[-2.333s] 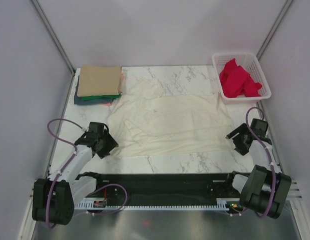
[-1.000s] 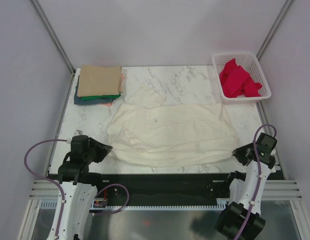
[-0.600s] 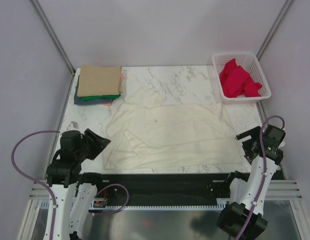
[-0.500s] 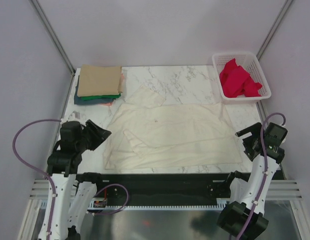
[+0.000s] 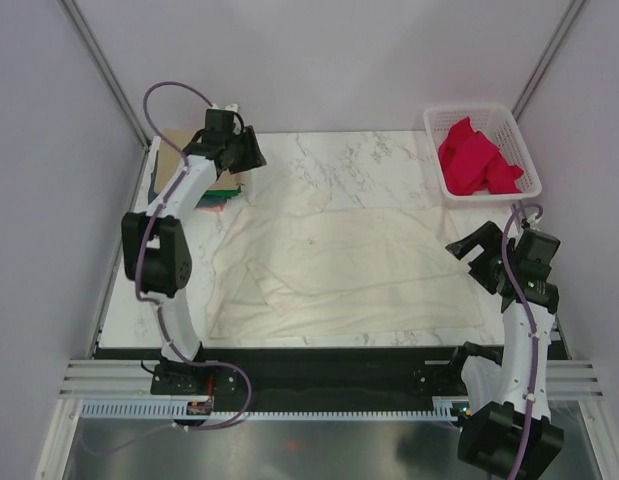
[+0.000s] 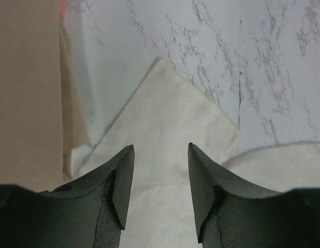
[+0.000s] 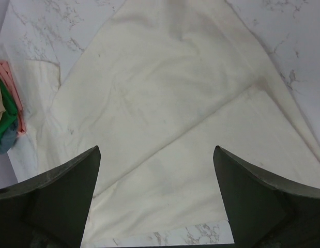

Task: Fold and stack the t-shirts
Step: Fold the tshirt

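Observation:
A large cream t-shirt lies spread flat on the marble table, with one sleeve reaching toward the back left. Folded t-shirts are stacked at the back left, a tan one on top of green and teal. My left gripper hovers beside that stack above the sleeve. In the left wrist view the left gripper is open and empty. My right gripper hangs over the shirt's right edge. Its wrist view shows the right gripper wide open, and below it the cream t-shirt.
A white mesh basket holding red cloth stands at the back right. The folded stack's tan top fills the left of the left wrist view. Grey walls close in the table on three sides.
Both grippers have opened and let go of the cream shirt, which now lies flatter. The left arm swung from the near left to the back left. The right gripper rose and shifted slightly back.

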Motion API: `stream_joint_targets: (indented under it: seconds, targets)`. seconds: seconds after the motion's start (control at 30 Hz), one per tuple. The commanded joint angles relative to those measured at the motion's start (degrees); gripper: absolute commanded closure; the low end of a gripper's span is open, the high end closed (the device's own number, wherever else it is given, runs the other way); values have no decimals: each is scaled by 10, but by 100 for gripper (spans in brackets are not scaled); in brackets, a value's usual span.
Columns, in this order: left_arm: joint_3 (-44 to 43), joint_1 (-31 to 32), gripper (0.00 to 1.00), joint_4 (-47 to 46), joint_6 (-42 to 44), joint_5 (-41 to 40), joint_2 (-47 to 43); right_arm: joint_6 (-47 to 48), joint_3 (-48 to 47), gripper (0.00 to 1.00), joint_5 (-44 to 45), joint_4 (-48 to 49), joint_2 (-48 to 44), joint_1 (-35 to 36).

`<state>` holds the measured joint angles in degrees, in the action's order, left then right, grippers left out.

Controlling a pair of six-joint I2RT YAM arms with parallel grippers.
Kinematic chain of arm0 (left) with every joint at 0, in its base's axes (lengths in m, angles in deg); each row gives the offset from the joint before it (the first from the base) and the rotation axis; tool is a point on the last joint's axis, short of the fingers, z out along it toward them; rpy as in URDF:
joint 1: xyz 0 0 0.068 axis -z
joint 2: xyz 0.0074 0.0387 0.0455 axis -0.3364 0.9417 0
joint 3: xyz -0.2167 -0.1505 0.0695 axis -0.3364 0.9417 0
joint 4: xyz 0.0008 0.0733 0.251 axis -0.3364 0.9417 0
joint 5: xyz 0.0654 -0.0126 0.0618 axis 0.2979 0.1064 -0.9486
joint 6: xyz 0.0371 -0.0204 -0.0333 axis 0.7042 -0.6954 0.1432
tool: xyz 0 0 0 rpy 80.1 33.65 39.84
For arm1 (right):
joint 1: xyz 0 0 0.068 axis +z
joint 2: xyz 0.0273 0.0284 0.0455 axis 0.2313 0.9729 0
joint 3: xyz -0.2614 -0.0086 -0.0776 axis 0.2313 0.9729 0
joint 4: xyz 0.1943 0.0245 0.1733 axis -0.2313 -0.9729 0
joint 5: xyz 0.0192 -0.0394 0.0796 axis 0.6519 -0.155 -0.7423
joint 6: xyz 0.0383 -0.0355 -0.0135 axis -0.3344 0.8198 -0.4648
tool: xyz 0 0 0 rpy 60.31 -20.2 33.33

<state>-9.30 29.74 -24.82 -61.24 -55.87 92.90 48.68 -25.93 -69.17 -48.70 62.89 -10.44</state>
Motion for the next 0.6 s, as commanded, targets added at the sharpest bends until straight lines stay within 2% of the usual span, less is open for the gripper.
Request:
stream_joint_targets:
  seconds: [0.0,0.17,0.27,0.4,0.57]
  targets:
    - [-131,6,47,-20,90,-26,111,21,8,2,-10,40,-9,31]
    - [-296,7,47,-11,83,-3,286,30,0,2,-7,42,-2,57]
    - [-356,10,47,-9,73,7,336,23,7,2,-15,57,-7,65]
    - [-394,21,45,-7,80,10,397,20,31,2,-25,86,1,67]
    - [-370,26,45,-7,66,26,404,27,35,2,-23,87,10,67]
